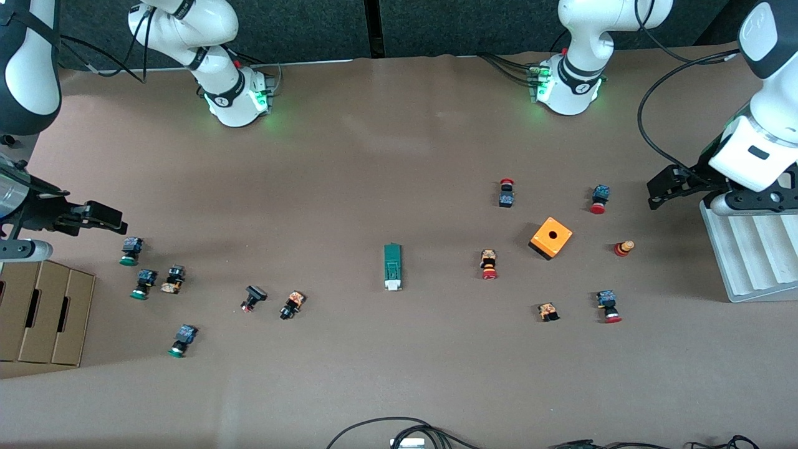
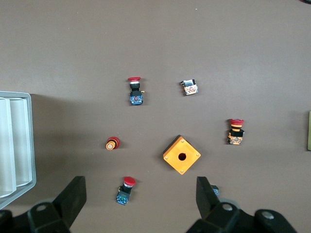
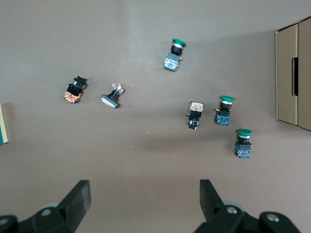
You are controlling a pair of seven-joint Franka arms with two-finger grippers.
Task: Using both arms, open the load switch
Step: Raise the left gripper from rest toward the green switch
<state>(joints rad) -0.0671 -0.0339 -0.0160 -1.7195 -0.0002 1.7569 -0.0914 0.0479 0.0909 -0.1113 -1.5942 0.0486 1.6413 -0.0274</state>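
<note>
One dark-green rectangular load switch (image 1: pixel 393 267) lies mid-table, untouched; left claw (image 1: pixel 662 189) and right claw (image 1: pixel 93 216) both gape wide at opposite table ends.

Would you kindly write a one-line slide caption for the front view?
Load switch lies untouched mid-table among scattered push buttons; left gripper and right gripper wait open at the table's ends.

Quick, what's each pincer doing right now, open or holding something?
Left pincer: open, holding nothing, over the red-capped buttons.
Right pincer: open, holding nothing, over the green-capped buttons.
</note>
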